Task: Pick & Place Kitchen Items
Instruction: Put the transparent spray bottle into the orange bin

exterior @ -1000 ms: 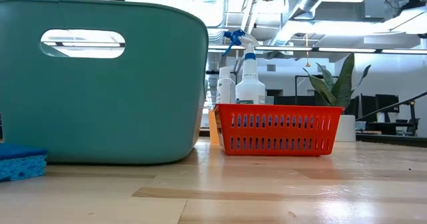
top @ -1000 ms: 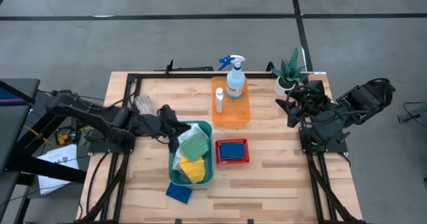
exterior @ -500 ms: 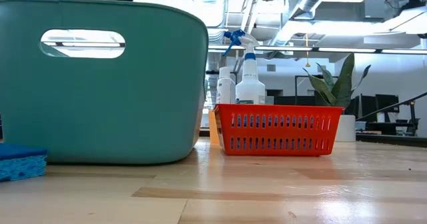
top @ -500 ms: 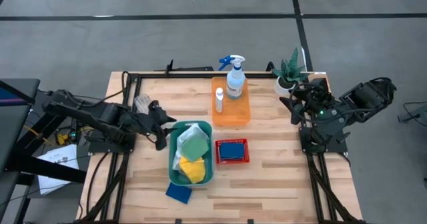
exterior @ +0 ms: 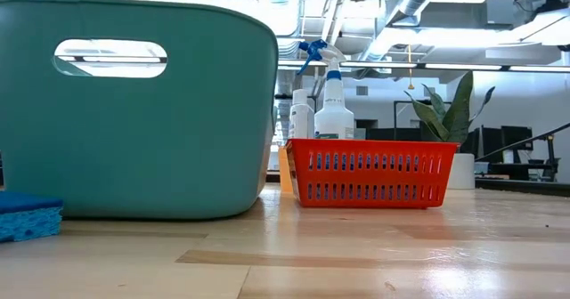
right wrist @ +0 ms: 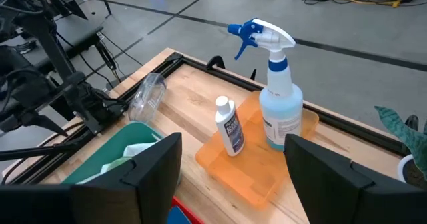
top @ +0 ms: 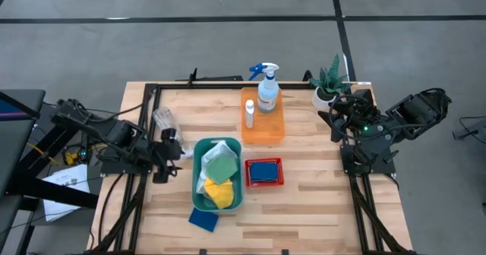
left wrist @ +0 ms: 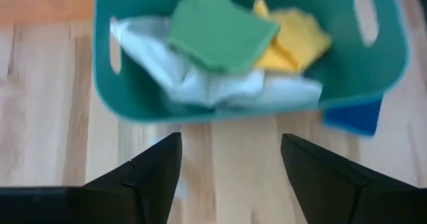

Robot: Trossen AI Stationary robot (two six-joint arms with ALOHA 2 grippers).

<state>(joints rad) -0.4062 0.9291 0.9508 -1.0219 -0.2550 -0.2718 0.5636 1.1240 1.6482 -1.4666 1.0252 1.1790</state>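
A: Desk layout, big to small?

B: Teal bin sits near the middle of the desk, slightly left. Inside it: white cloth, green cloth on top, yellow cloth toward the front end.

A: Left arm?

B: Left hand is just beside the bin's left wall, over bare wood. Left wrist view shows its fingers spread with nothing between them, bin and cloths straight ahead.

A: Right arm?

B: Parked at the desk's right edge near the plant. Right hand spread, empty, pointed across the desk.

A: Trays?

B: Orange tray at back centre. Spray bottle with blue trigger stands upright on it, small white bottle upright just beside it on the left. Red basket just in front of the tray, to the right of the bin, with a blue sponge lying in it.

A: Anything loose?

B: Second blue sponge flat on the desk at the bin's front-left corner; low view has it beside the bin's base. A clear cup-like thing lies on its side near the back-left, between the frame rail and the left arm.
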